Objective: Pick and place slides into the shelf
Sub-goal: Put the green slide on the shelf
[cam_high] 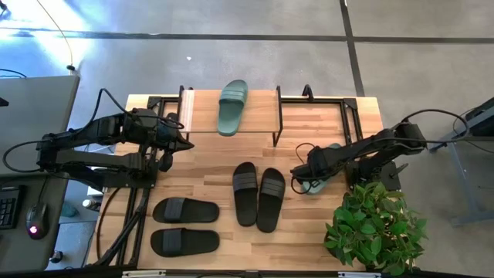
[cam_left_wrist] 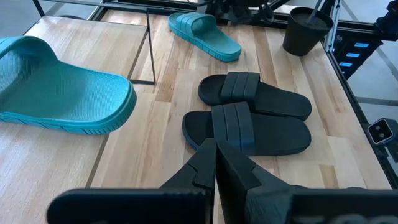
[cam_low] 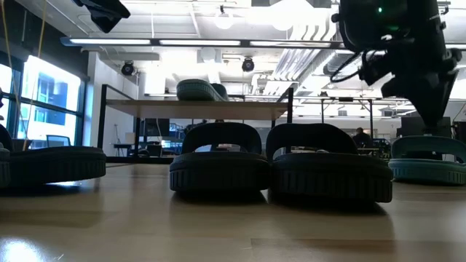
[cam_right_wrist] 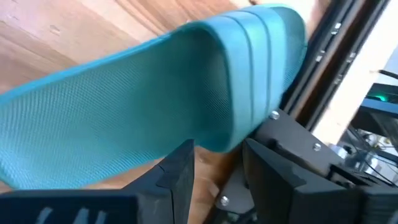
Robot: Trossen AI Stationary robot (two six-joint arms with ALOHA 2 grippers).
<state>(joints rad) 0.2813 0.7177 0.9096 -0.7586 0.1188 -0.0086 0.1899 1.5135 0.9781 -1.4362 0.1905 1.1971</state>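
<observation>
At left, the left gripper (cam_high: pixel 185 144) is held beside the shelf (cam_high: pixel 262 116), jaws together; one green slide (cam_high: pixel 232 106) lies on top. At right, the second slide (cam_high: pixel 323 179) is approached on the worktop (cam_high: pixel 216 177) by the right gripper (cam_high: pixel 297 182), jaws apart. Light, flexible foam is judged; the edge suits grasping.

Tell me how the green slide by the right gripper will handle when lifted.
The green slide looks like moulded foam, so probably light. Its textured footbed should resist slipping. Held at one edge by the right gripper, the long sole may sag or swing; it lies flat, so rolling seems unlikely.
</observation>
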